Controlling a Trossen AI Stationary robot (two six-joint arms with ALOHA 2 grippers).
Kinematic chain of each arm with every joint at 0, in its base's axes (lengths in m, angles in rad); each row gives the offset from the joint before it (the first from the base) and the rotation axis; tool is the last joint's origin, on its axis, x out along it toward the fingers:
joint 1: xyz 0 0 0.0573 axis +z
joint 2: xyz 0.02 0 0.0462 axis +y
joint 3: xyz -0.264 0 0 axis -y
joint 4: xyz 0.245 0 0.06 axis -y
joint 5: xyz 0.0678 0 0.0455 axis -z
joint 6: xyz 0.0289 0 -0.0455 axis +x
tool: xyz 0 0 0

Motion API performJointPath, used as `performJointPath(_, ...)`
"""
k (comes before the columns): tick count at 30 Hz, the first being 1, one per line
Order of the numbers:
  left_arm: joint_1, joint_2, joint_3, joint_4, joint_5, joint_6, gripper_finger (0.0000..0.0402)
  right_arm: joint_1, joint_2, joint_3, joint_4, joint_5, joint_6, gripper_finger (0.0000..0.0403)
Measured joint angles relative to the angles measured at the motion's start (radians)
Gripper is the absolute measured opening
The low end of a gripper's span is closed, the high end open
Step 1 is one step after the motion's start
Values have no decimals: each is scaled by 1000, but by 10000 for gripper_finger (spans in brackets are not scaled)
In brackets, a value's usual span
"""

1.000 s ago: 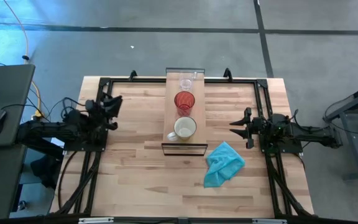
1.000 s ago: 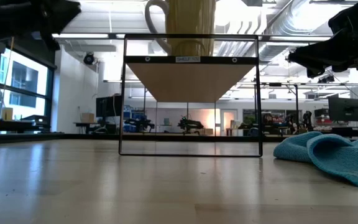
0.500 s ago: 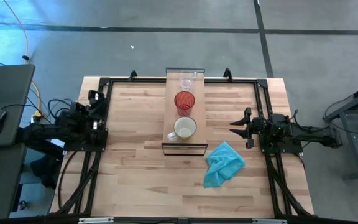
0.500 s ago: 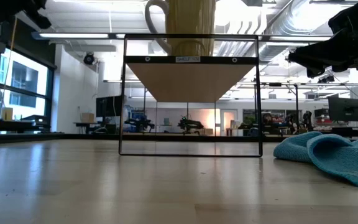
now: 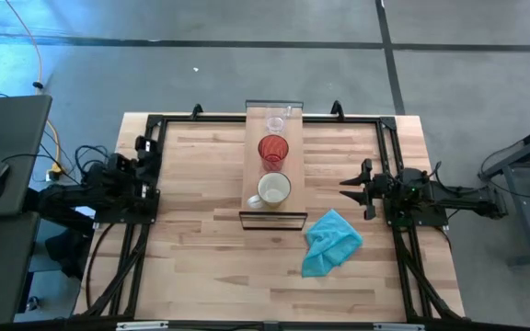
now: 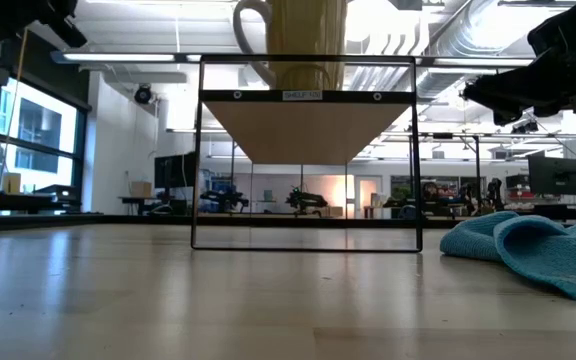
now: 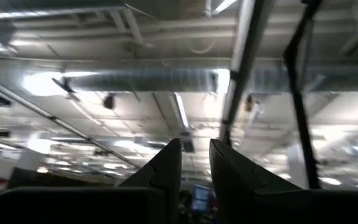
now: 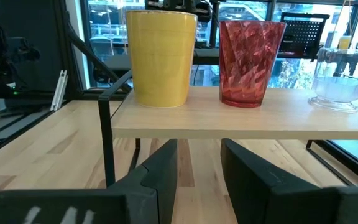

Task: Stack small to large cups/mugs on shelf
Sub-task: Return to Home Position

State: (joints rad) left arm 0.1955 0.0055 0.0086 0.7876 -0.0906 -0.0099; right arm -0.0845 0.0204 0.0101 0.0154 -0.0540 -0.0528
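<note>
Looking down on the shelf (image 5: 256, 138) and finding all three set in a row along it: glass (image 5: 275, 122) at the far end, red cup (image 5: 273, 148) in the middle, mug (image 5: 273, 188) at the near end, each close to its neighbour. Calling the placing done and reading this as the return to home. Spotting the left end effector (image 7: 194, 144) by the tabletop's (image 5: 201, 267) left edge, well apart from the shelf, parted by a narrow gap, gripping nothing. Finding the right end effector (image 8: 199, 146) near the right edge, aimed at the shelf, spread a little wider, empty too. Expecting little of the next move: just folding the left arm down to rest, keeping clear of the shelf frame. Getting the whole row only from above and from the right wrist view. Catching at low level just the mug on the raised shelf, plus the cloth (image 6: 533, 255) on the tabletop. Getting nothing but ceiling from the left wrist view
</note>
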Motion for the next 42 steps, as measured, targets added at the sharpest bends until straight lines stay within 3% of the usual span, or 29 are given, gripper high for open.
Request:
performJointPath(5, 0, 0, 0, -82, 212, -5, 74, 0, 0, 0, 0, 1, 0, 116)
performJointPath(8, 0, 0, 0, -154, 255, -10, 74, 0, 0, 0, -2, 16, 0, 116)
performJointPath(13, 0, 0, 0, -296, 238, -23, 74, 0, 0, 0, -4, 27, 0, 116)
performJointPath(25, 0, 0, 0, -500, 76, -36, 74, 0, 0, 0, -5, 27, 11, 116)
performJointPath(42, 0, 1, 1, -673, 127, -117, 74, 0, 0, 0, -5, 27, 11, 116)
